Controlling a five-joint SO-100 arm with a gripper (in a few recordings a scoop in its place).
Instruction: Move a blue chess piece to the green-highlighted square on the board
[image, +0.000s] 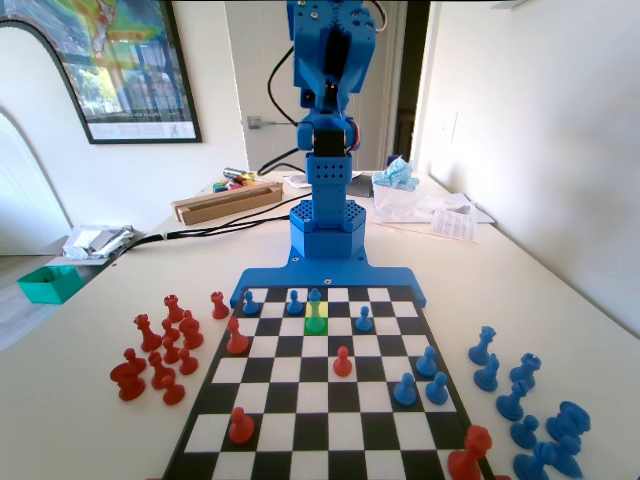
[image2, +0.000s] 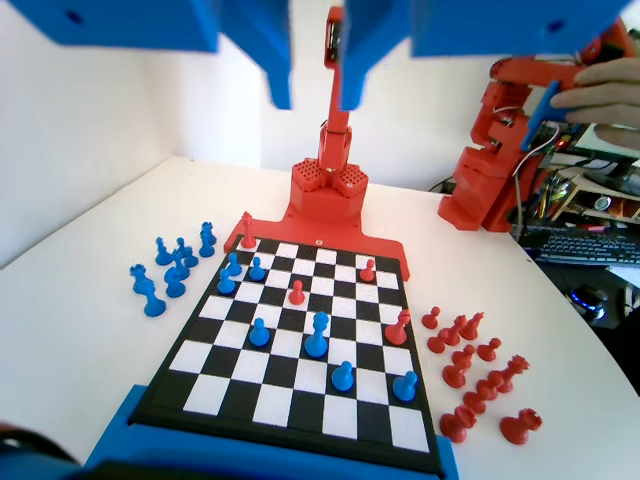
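No brand, label or legible writing is showing on the board, the pieces or the arm; the framed poster (image: 110, 65) on the wall in the fixed view is carrying a line of text too small to read.

The gripper (image2: 313, 95) is hanging high above the board (image2: 200, 385) in the wrist view, its two blocky blue plastic jaws almost shut with only a narrow gap between them and nothing held. In the fixed view the blue arm (image: 328, 120) is rising upright from its perforated hexagonal base at the far end of the board.

The blue chess piece (image: 315, 305), a slim moulded plastic piece with a small pointed knob, is standing upright on the green-highlighted square (image: 316, 325), in the second row from the blue rim in the fixed view. In the wrist view the same piece (image2: 318, 335) is standing on the board's near half, taller than the round-headed blue pawns (image2: 343, 376) around it.

The board is flat, matte and chequered in black and white, with a blue plastic rim on the arm's edge. Red pawns (image: 342, 361) are standing scattered on it. Captured red pieces (image: 160, 350) are clustering off the board at the left of the fixed view, and captured blue pieces (image: 525, 395) at its right, all resting on the pale table (image: 80, 400).
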